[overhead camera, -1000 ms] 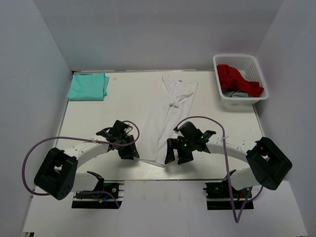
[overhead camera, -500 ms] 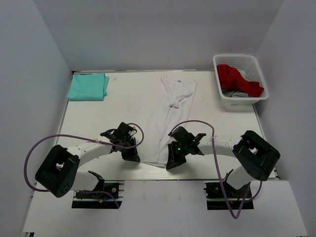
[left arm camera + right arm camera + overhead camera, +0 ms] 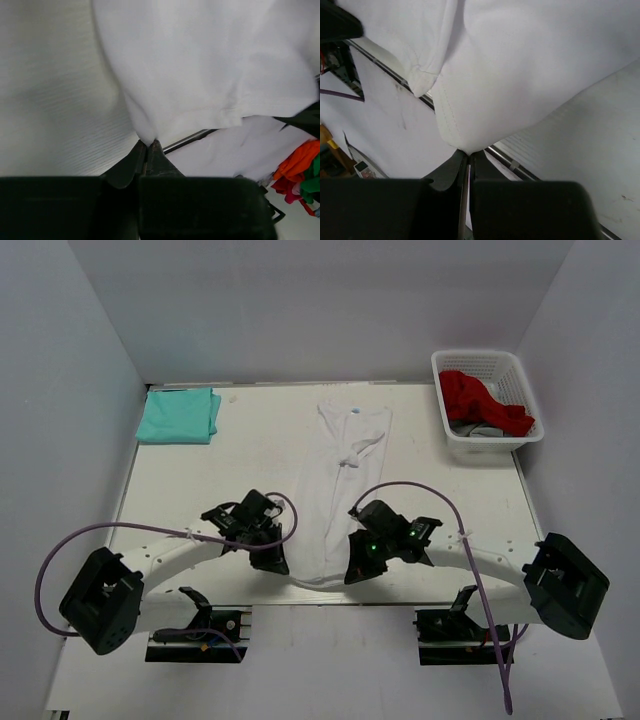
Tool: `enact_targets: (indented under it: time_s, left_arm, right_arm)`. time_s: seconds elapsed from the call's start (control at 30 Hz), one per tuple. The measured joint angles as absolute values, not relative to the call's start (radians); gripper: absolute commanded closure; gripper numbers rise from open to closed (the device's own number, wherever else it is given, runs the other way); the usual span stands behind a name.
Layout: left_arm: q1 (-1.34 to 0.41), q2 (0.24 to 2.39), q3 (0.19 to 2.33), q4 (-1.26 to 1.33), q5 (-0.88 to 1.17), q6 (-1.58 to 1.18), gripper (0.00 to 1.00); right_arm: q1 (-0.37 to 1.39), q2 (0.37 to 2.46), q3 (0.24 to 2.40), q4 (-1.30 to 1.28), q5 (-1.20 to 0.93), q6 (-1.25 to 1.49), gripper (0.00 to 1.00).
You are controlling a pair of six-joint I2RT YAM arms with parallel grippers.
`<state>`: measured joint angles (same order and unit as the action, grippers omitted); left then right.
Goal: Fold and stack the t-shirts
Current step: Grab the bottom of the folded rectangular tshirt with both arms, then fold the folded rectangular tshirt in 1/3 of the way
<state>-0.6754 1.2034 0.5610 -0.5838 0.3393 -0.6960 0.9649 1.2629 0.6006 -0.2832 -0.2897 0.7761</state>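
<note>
The white t-shirt (image 3: 335,490) lies as a long narrow strip down the middle of the table, collar end far, hem end near. My left gripper (image 3: 278,565) is shut on the hem's left corner, and the white cloth (image 3: 200,75) bunches right at its fingertips (image 3: 148,143). My right gripper (image 3: 352,572) is shut on the hem's right corner, with the stitched edge (image 3: 485,100) pinched at its tips (image 3: 468,153). The hem end is raised slightly at the table's near edge. The mint-teal t-shirt (image 3: 180,415) lies folded at the far left corner.
A white basket (image 3: 520,370) at the far right holds red and grey clothes (image 3: 485,405). The table's near edge with its metal rail (image 3: 515,165) runs just under both grippers. Grey walls enclose the table on three sides.
Both grippers have closed on the hem corners of the white t-shirt and drawn them toward the near edge. The whole shirt has slid a little nearer.
</note>
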Motion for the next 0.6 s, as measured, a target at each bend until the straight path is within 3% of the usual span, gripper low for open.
enact_targets:
  time_s: [0.4,0.6]
  left_arm:
    - [-0.665,1.355,0.916,-0.612,0.167,-0.707,1.00]
    - [-0.663,1.514,1.157,-0.635,0.027,-0.725,1.00]
  right_arm:
    - [0.928,1.232,0.720,-0.361,0.076,0.743,1.00]
    - [0.868,1.332,0.831,-0.361,0.206,0.692,1.00]
